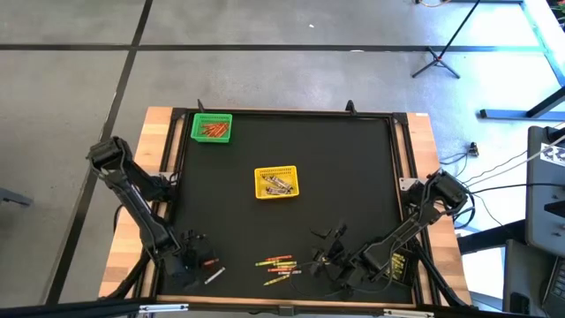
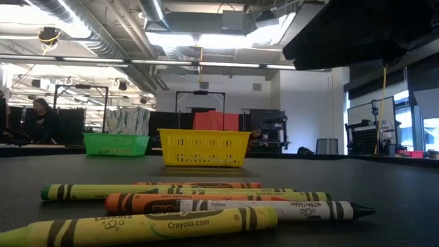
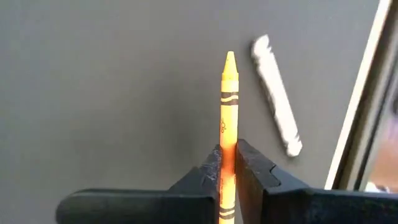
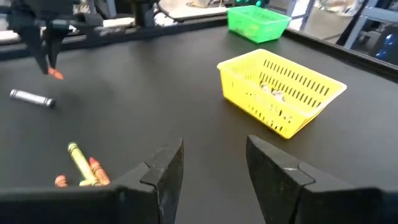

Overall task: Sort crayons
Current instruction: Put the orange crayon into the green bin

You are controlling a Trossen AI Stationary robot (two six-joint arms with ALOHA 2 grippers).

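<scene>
Orange crayon (image 3: 228, 106) in left pincer (image 3: 227, 171), tip fwd.

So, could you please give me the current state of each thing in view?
Left gripper: shut on orange crayon.
Right gripper: open, empty.
White crayon: lying on mat.
Green basket: holds orange crayons.
Yellow basket: holds crayons.
Crayon pile: unsorted.

Your left arm reaches down along the tabletop's (image 1: 353, 177) left edge to its near-left corner, where the left tool (image 3: 227, 163) is clamped shut on an orange crayon (image 3: 228, 106). Your right arm bends in from the tabletop's right edge, its right tool (image 4: 214, 165) low over the near side with its fingers parted, holding nothing.
</scene>
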